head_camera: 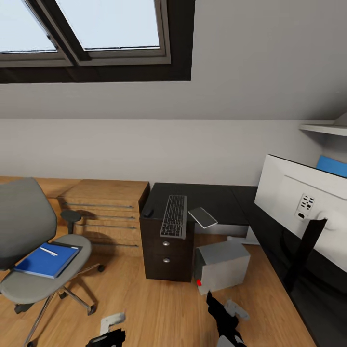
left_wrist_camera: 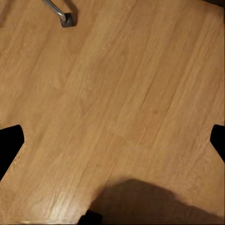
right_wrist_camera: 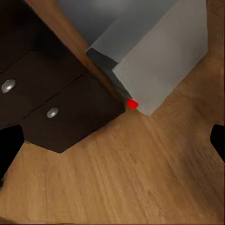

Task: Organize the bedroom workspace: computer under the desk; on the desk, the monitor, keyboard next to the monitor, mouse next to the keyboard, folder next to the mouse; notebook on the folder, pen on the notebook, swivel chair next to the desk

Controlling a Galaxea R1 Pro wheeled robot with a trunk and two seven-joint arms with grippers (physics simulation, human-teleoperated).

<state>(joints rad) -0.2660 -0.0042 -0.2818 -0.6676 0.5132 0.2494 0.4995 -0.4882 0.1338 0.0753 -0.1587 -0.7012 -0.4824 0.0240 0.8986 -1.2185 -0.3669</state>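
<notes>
1. The swivel chair (head_camera: pixel 29 241), grey with a chrome base, stands at the left; its seat holds the flat blue folder (head_camera: pixel 47 259) with the thin white pen (head_camera: pixel 48 251) on top.
2. The glossy black desk (head_camera: pixel 212 200) carries the keyboard (head_camera: pixel 174 215), the small black mouse (head_camera: pixel 148 211), the pale notebook (head_camera: pixel 203 217) and, at right, the monitor (head_camera: pixel 299 207).
3. The boxy grey computer (head_camera: pixel 222 265) sits on the wooden floor (head_camera: pixel 154 308) just right of the drawer unit (head_camera: pixel 166 250).
4. The left gripper (left_wrist_camera: pixel 112 140) and right gripper (right_wrist_camera: pixel 112 145) are both spread, holding nothing.

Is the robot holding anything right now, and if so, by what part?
Nothing is held. The left gripper and the right gripper are both open over bare wooden floor.
</notes>
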